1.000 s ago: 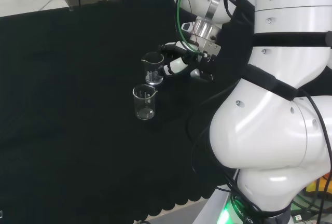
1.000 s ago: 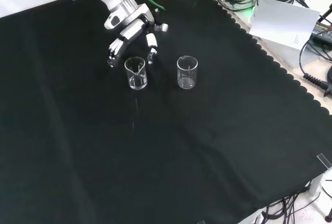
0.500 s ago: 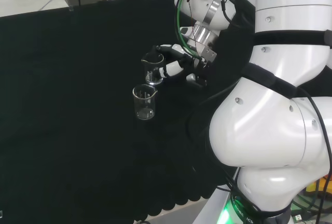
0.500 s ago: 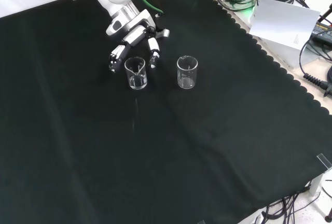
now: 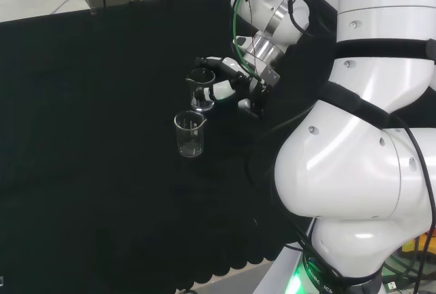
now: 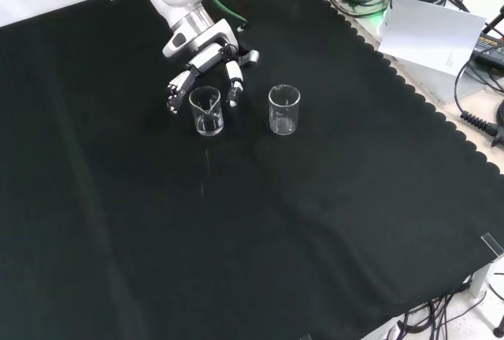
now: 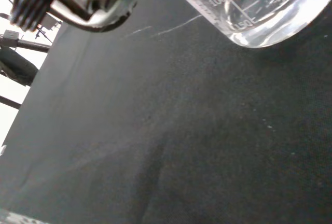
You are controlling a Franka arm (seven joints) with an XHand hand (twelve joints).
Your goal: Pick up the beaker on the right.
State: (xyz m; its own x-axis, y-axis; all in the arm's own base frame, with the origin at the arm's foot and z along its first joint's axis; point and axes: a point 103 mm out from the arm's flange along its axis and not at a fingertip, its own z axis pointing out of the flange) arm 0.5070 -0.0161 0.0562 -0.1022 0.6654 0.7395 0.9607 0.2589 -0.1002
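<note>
Two clear glass beakers stand upright on the black cloth. In the front view the left beaker (image 6: 206, 110) has the hand (image 6: 208, 61) just behind it. The hand is open, with straight fingers (image 6: 174, 91) reaching down past the beaker's left side and the thumb (image 6: 234, 90) past its right side. I cannot tell whether they touch the glass. The right beaker (image 6: 284, 109) stands apart. In the head view the hand (image 5: 234, 80) is at the farther beaker (image 5: 201, 90), while the nearer beaker (image 5: 190, 134) is free. In the wrist view a beaker's base (image 7: 259, 11) is close.
The arm's big white links (image 5: 361, 137) stand at the head view's right. Off the cloth's scalloped right edge in the front view lie cables (image 6: 472, 120) and a white sheet (image 6: 433, 33). Bare cloth (image 6: 260, 230) spreads in front of both beakers.
The hand has moved closer to the front view's left beaker, so that its fingers and thumb now flank the glass. Neither beaker has moved.
</note>
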